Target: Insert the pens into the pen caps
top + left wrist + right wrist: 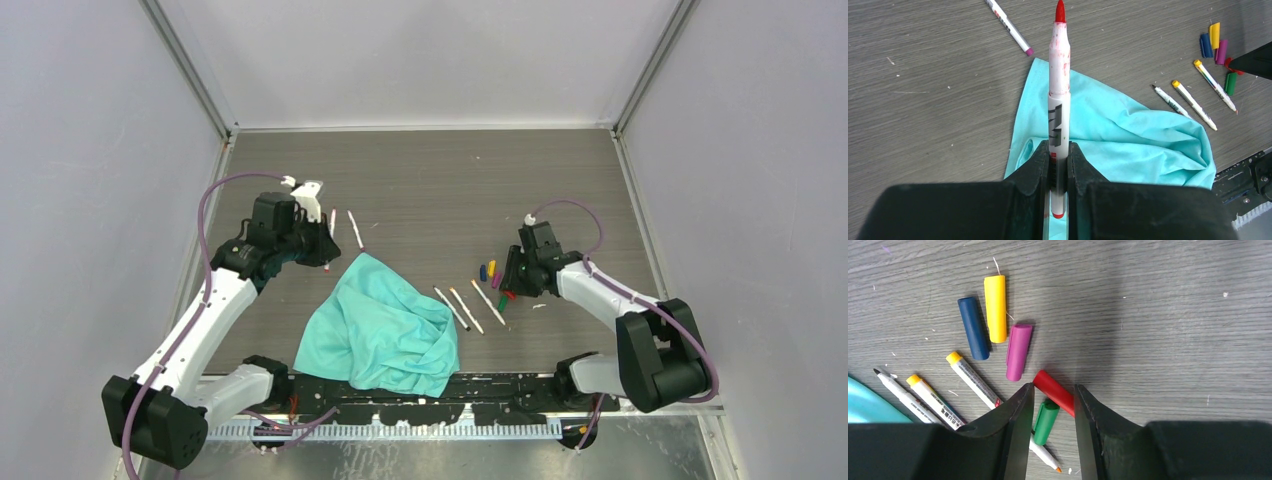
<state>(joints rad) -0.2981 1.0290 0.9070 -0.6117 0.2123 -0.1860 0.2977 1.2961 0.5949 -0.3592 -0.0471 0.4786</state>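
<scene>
My left gripper (1059, 150) is shut on a white pen with a red tip (1059, 60) and holds it over bare table near the teal cloth; it also shows in the top view (322, 238). My right gripper (1054, 387) is open and low over the caps. Its jaws straddle the red cap (1058, 395), with the green cap (1046, 422) just in front. The blue cap (973, 328), yellow cap (995, 308) and purple cap (1018, 352) lie beyond. Three pens (466, 310) lie left of the caps. Another pen (355, 230) lies near the left gripper.
A crumpled teal cloth (385, 325) lies at the table's front middle, between the arms. Grey walls enclose the table on three sides. The arm bases and a black rail (430, 395) run along the near edge.
</scene>
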